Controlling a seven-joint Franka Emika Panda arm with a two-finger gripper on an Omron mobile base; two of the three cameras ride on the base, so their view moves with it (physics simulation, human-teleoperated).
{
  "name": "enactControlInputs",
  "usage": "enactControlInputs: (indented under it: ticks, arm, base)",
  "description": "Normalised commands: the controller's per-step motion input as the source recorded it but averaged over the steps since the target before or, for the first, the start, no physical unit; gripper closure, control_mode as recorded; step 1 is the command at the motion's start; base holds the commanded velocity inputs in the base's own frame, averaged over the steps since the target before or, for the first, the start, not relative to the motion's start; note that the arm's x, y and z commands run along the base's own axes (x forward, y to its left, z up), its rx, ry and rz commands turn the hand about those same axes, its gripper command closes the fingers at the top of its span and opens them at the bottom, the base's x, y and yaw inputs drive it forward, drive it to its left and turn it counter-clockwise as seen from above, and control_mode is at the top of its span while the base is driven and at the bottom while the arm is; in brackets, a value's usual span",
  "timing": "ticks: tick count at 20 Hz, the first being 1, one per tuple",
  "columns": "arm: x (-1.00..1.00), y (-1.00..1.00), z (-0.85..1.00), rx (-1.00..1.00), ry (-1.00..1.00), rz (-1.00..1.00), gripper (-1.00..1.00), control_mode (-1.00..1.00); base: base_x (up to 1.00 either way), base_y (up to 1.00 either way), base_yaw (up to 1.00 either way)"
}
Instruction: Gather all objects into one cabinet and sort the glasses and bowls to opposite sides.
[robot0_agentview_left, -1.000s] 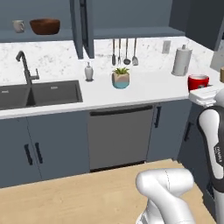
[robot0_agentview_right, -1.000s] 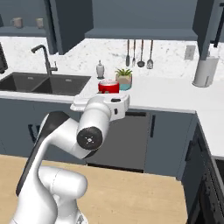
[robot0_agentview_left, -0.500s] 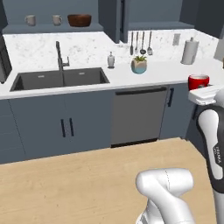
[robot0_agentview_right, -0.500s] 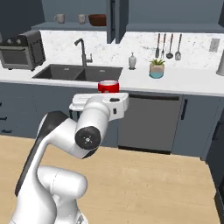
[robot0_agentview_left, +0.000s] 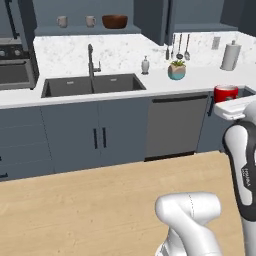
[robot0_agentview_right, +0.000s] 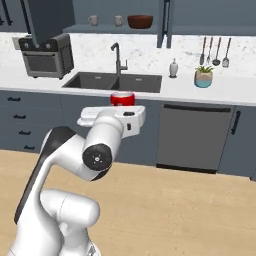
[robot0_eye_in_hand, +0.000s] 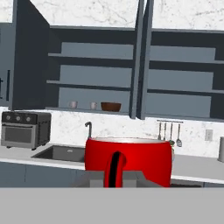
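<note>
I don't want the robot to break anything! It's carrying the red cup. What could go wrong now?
The hand is shut on the red cup, far from the open cabinet, so the cup might slip during the trip. On the bottom shelf, two mugs stand close beside the wooden bowl, so the cup could knock one going in. The open door sticks out and the arm could bump it.

Red cup (robot0_eye_in_hand: 127, 161) base hidden (below)
</note>
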Motion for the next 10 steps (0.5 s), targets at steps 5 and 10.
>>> enactControlInputs:
  ticks: [5,10]
  arm:
    - [0.0,0.0,0.0,0.0,0.0,0.0,1.0,1.0]
    - [0.0,0.0,0.0,0.0,0.0,0.0,1.0,1.0]
  base:
    - [0.31,0.41,0.0]
    - [0.4,1.0,0.03]
